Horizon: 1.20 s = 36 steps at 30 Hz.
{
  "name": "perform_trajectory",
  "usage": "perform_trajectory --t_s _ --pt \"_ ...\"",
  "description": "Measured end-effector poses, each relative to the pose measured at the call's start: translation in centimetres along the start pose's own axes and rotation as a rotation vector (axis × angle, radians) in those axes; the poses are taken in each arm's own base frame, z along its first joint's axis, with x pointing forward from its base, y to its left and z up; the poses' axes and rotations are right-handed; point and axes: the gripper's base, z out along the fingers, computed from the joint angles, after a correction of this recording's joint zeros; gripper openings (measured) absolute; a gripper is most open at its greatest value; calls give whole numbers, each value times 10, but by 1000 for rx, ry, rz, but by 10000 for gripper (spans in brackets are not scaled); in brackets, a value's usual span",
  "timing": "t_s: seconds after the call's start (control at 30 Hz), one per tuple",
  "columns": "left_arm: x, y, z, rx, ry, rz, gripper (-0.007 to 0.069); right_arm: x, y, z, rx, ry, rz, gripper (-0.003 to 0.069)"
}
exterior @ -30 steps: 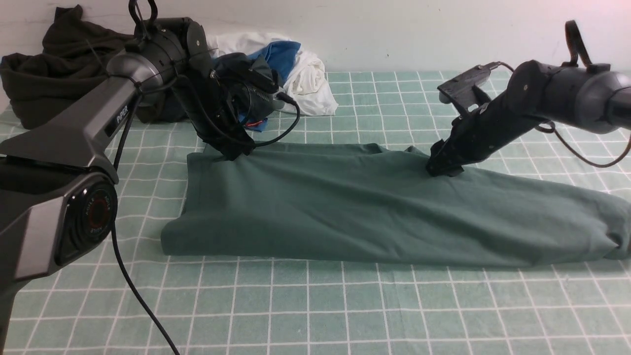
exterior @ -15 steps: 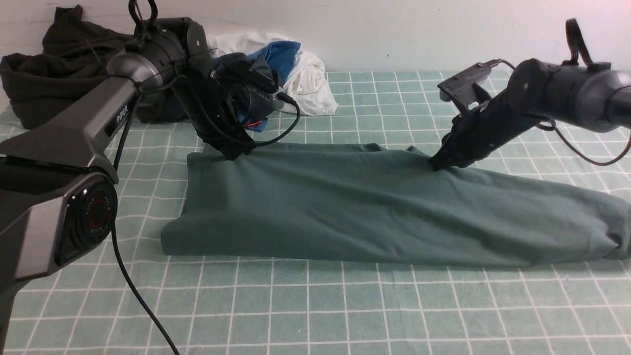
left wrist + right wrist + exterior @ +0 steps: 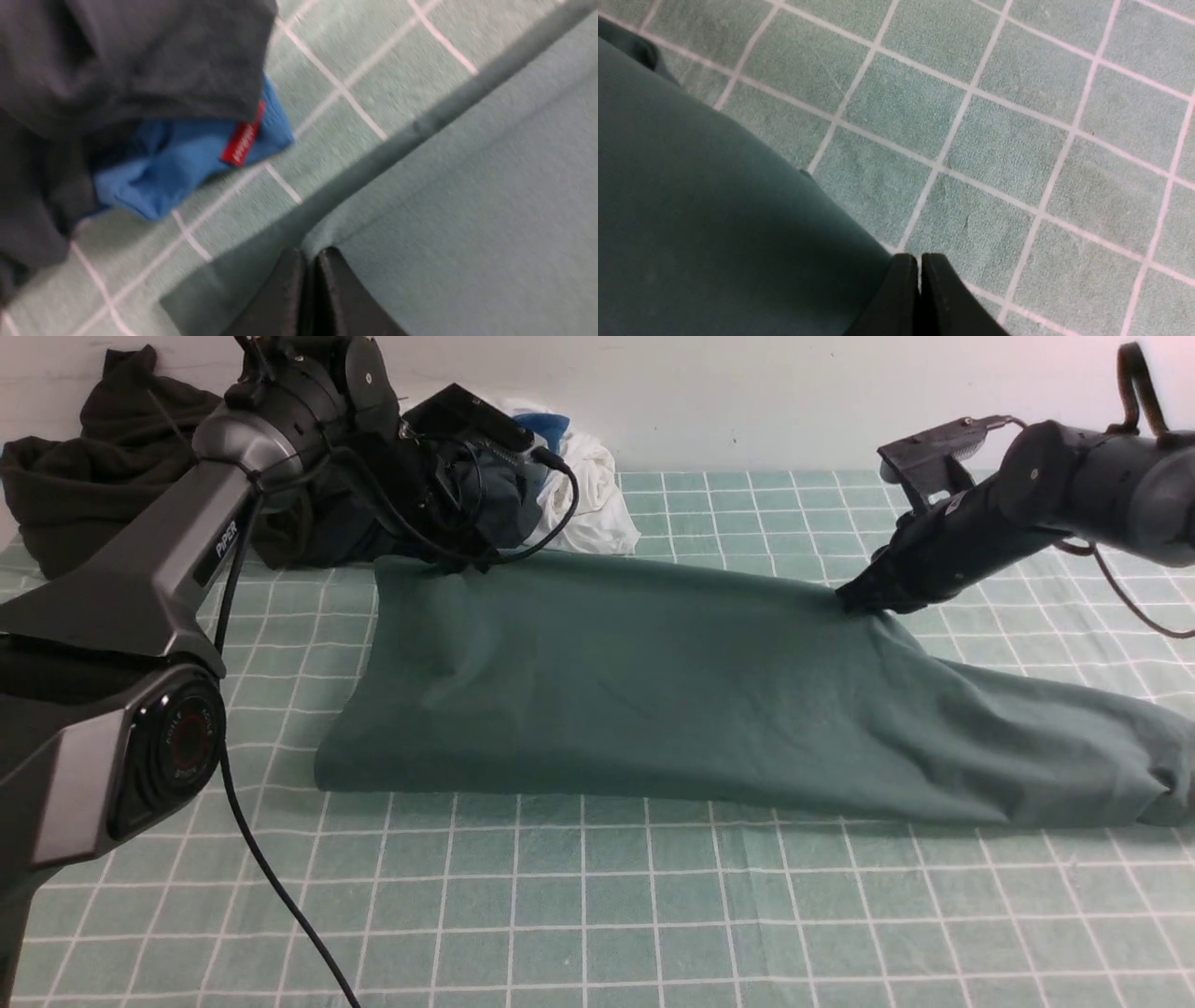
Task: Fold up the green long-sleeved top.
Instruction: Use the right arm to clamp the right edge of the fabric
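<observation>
left gripper point(image 3: 310, 255) clamped on the green top point(image 3: 635, 700) at its far-left corner; right gripper point(image 3: 920, 259) pinching its far edge.

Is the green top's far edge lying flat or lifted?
Lifted: shut jaws pinch the green top at two far-edge points, holding that edge above the checked cloth; its near edge rests on it.

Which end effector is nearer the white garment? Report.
Left. The left end effector pinches the green top close to the white garment; the right end effector pinches it far off rightward.
</observation>
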Motion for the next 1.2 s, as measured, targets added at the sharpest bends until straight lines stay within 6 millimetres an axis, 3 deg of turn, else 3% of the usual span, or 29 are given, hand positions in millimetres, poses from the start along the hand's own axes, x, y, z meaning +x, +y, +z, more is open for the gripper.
perform_trajectory --t_s 0.33,0.47,0.6,0.7,0.8,0.9,1.0,1.03,1.1,1.2 --pt "8 3 27 -19 -14 -12 43 8 -2 17 13 12 -10 15" --pt "18 18 29 -44 -1 -77 162 5 -7 14 19 14 5 123" --pt "22 28 17 -45 25 -139 286 -8 -8 -3 7 25 35 230" --pt "16 21 -17 4 78 -170 334 -24 -9 -35 9 44 11 279" --pt "3 7 -43 25 76 -161 311 -33 -9 -70 21 68 -5 288" --pt "-12 -20 -54 50 67 -124 210 -30 -7 -99 23 166 6 291" --pt "-17 -51 -46 95 102 -83 90 -24 -6 -110 25 250 7 292" --pt "-17 -54 -45 100 107 -80 82 -24 -6 -111 25 254 8 292" --pt "-10 -81 -29 147 183 -45 17 -16 -7 -117 27 277 19 292" --pt "11 -101 -12 179 301 -17 -1 0 -7 -129 19 309 54 285"
